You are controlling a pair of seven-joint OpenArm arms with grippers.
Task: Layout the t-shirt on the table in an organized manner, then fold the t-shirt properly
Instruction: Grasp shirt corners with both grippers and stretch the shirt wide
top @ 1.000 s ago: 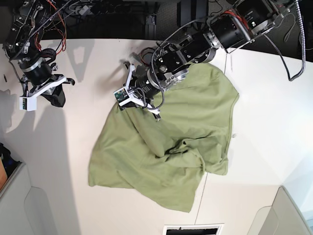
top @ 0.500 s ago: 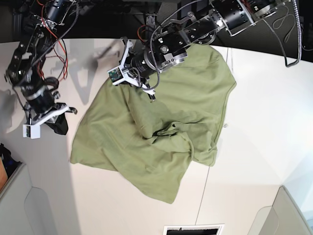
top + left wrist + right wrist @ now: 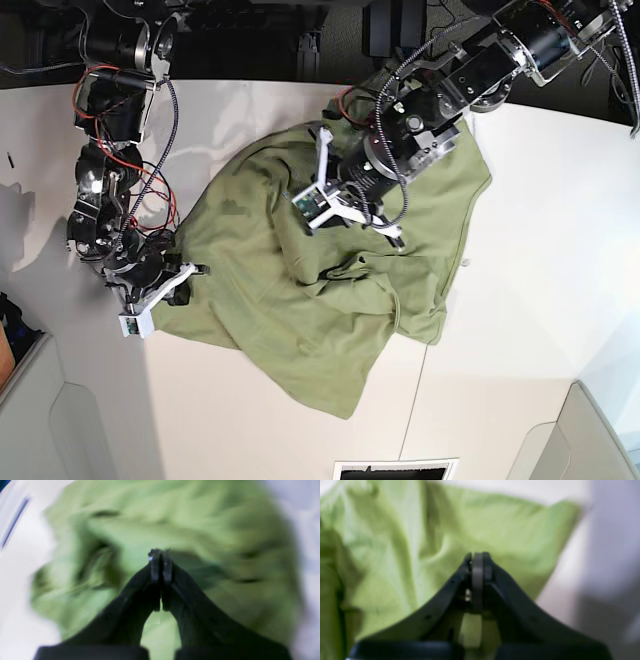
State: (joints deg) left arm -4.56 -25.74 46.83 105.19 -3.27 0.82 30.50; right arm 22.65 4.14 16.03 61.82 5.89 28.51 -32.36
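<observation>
T-shirt: the olive-green t-shirt lies crumpled on the white table, spread wide, with a thick fold across its middle.
Left gripper: the left gripper is over the middle of the cloth; its fingers are pressed together, and no cloth is seen between the tips.
Right gripper: the right gripper is at the shirt's edge; its fingers are also pressed together. I cannot tell if it pinches cloth.
Base view: the right gripper is at the shirt's left edge, the left gripper near the central fold.
</observation>
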